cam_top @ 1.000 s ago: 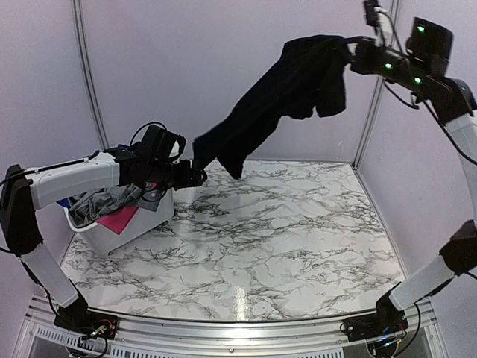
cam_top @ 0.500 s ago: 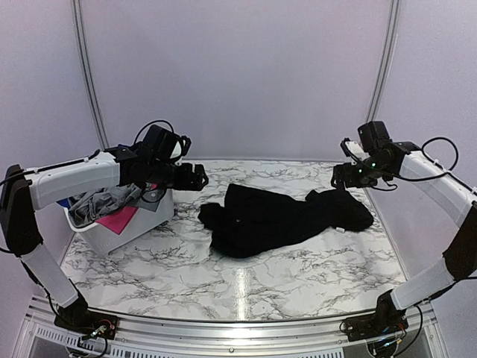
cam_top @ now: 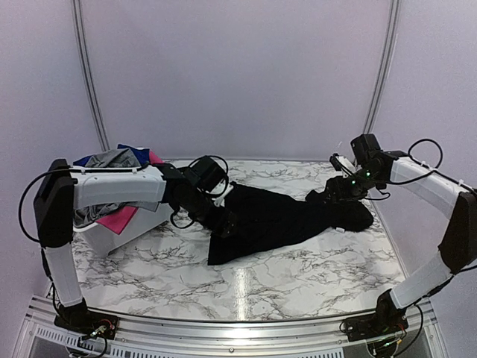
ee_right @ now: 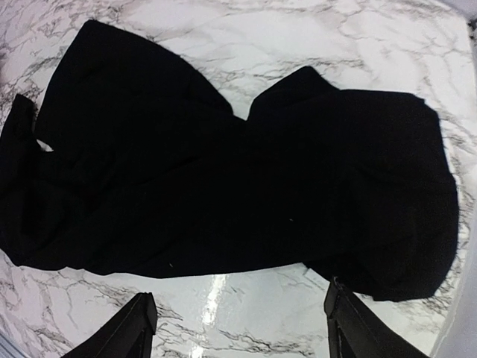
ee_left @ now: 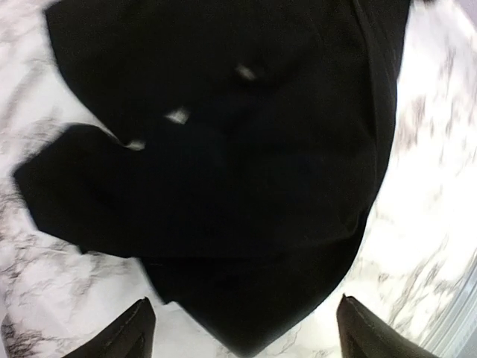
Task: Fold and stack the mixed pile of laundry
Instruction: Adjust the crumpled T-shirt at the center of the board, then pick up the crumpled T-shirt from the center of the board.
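A black garment (cam_top: 283, 218) lies crumpled and spread across the marble table (cam_top: 246, 283). It fills the left wrist view (ee_left: 223, 149) and the right wrist view (ee_right: 223, 179). My left gripper (cam_top: 226, 224) hovers open over its left end, where a corner of the cloth lies below the fingertips (ee_left: 138, 332). The right gripper (cam_top: 329, 197) hangs open over the right end, with bare marble between its fingers (ee_right: 138, 328). The remaining mixed laundry pile, grey (cam_top: 112, 159), royal blue (cam_top: 136, 153) and hot-pink (cam_top: 118, 220) pieces, sits in the basket at the left.
The white plastic basket (cam_top: 130, 233) stands tilted at the table's left edge. Pale booth walls (cam_top: 238, 74) enclose the back and both sides. The table's metal front rail (cam_top: 238, 328) runs between the two arm bases.
The right gripper let go of the black garment it held high, and the garment now lies on the table. The right arm came down. My left arm swung from the basket to the garment's left end.
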{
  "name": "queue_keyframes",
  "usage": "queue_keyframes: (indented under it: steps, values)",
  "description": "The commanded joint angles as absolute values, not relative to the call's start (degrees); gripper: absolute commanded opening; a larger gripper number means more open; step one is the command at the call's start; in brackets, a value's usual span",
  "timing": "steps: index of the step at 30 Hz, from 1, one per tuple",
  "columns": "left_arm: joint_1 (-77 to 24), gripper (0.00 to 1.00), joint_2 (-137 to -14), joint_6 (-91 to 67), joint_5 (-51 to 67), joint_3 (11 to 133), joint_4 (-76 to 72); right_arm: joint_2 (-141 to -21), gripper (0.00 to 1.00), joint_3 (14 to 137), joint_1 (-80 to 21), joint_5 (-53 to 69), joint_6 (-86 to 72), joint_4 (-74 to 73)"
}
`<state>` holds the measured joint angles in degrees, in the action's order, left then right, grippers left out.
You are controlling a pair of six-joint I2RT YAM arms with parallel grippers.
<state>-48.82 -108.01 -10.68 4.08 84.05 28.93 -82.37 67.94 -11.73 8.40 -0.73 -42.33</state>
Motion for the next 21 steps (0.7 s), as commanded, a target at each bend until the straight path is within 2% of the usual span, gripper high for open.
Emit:
queue_keyframes:
  steps: [1,7,9,12,14,21]
  values:
    - [-49.6,0.83,-111.9,-8.0,6.3,86.7,33.1,-86.7,0.73,68.6,-11.2,16.5,0.6,-38.7]
    - [-49.2,0.68,-118.2,-7.5,0.4,91.5,34.0,-93.3,0.75,74.5,-11.0,14.5,1.2,-38.8]
    - [-48.1,0.53,-120.0,-7.8,-1.2,93.7,34.2,-95.0,0.76,76.3,-10.7,14.4,1.1,-38.8]
    - [-44.4,0.19,-121.5,-9.7,-1.7,96.9,34.1,-96.9,0.76,78.3,-10.4,15.3,1.3,-39.1]
    - [-40.6,0.0,-122.2,-11.0,-1.8,99.8,33.9,-96.8,0.76,78.5,-10.2,15.2,1.5,-39.2]
    - [-33.2,0.0,-129.3,-14.8,-4.6,114.9,34.8,-96.0,0.76,77.2,-9.5,15.6,1.0,-38.8]
